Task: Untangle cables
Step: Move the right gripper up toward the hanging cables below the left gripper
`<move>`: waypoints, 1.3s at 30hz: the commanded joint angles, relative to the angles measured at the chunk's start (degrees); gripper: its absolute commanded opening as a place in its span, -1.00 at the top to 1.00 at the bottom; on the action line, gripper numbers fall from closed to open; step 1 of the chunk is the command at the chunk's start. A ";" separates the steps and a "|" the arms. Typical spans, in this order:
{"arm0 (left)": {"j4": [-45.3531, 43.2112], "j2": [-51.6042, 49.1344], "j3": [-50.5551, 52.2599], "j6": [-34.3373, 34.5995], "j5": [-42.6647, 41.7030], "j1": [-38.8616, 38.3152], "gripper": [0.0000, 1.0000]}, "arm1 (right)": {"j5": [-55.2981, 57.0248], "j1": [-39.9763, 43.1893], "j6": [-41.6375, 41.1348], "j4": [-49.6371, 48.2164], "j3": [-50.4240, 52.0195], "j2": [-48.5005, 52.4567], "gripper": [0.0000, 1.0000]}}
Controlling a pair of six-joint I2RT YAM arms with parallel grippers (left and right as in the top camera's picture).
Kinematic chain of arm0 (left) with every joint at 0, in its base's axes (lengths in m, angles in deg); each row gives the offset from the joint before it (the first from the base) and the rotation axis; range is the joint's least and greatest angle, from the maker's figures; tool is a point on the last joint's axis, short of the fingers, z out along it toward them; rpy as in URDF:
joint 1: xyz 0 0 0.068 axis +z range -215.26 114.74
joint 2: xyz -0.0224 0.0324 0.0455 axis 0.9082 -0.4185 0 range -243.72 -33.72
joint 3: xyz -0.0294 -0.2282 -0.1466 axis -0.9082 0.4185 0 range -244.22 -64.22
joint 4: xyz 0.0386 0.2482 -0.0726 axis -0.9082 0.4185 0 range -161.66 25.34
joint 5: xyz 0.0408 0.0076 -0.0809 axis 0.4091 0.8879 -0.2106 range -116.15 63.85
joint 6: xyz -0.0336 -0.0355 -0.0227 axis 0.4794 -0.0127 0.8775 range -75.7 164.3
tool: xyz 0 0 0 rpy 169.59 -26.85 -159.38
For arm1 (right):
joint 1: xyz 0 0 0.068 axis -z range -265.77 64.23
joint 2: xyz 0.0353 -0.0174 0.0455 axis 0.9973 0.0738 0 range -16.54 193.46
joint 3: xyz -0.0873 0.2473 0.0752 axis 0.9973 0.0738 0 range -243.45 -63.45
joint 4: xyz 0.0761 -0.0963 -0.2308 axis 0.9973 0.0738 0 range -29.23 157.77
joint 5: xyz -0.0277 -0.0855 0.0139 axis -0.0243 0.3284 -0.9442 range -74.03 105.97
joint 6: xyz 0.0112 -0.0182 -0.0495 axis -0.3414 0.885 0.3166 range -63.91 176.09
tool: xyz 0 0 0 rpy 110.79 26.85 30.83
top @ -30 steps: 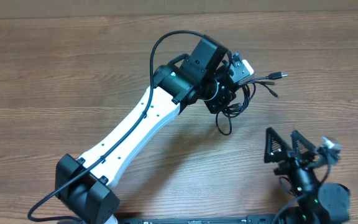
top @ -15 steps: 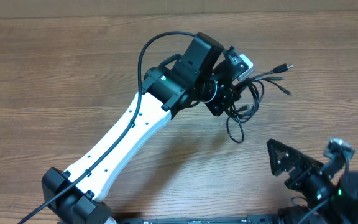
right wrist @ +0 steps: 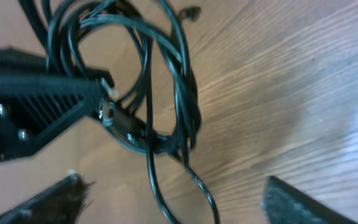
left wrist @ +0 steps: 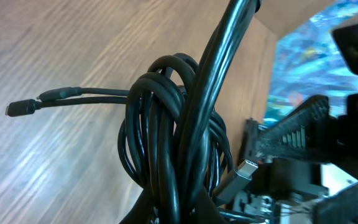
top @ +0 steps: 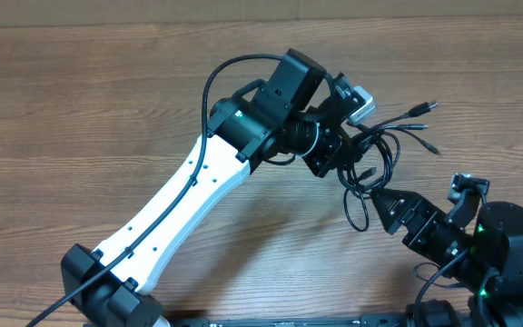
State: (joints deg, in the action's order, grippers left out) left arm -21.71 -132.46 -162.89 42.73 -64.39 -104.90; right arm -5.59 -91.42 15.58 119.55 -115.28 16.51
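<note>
Left gripper (top: 339, 150) apparently pinches tangled bundle of thin black cables (left wrist: 166, 137), fingers obscured. Right gripper (right wrist: 173, 190) spread wide, nearer; dangling loop just ahead, centred.

L gripper (top: 341, 145) crowds cables (top: 384, 154) from left, R gripper (top: 387, 205) near below, table (top: 107, 91) free beyond

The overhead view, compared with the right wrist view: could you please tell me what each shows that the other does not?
Only overhead: the whole left arm with its white link, and the body of the right arm. Only right wrist: the right gripper open wide, with a trailing strand lying between its fingers. Both: the cables bunched in the left gripper, over the wooden table.
</note>
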 commanded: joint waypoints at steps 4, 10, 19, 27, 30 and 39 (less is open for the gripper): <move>2.51 1.79 -1.75 0.72 -5.20 0.09 0.92 | 5.07 0.15 0.04 -0.35 -1.01 -0.15 -0.38; 4.20 1.79 -1.73 0.24 -8.81 -0.35 0.92 | 6.97 0.15 0.26 -0.42 -1.01 -0.15 -0.22; 1.81 1.79 -1.73 0.26 -9.29 -4.13 0.92 | 6.91 0.15 10.62 0.02 -1.01 -0.15 -0.08; -0.44 1.77 -1.73 0.33 -8.31 -4.59 0.92 | 6.95 0.15 10.60 0.87 -1.01 -0.15 0.39; -0.31 1.77 -1.73 1.20 -5.66 -4.61 0.92 | 6.93 0.15 10.60 1.05 -1.01 -0.15 0.39; -0.79 1.77 -1.73 2.93 -1.64 -4.63 0.92 | 6.95 0.15 10.62 0.92 -1.01 -0.15 0.64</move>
State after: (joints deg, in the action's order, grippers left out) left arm -21.73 -132.46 -162.89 44.63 -66.44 -109.53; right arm 1.10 -91.44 25.74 120.62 -115.28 16.51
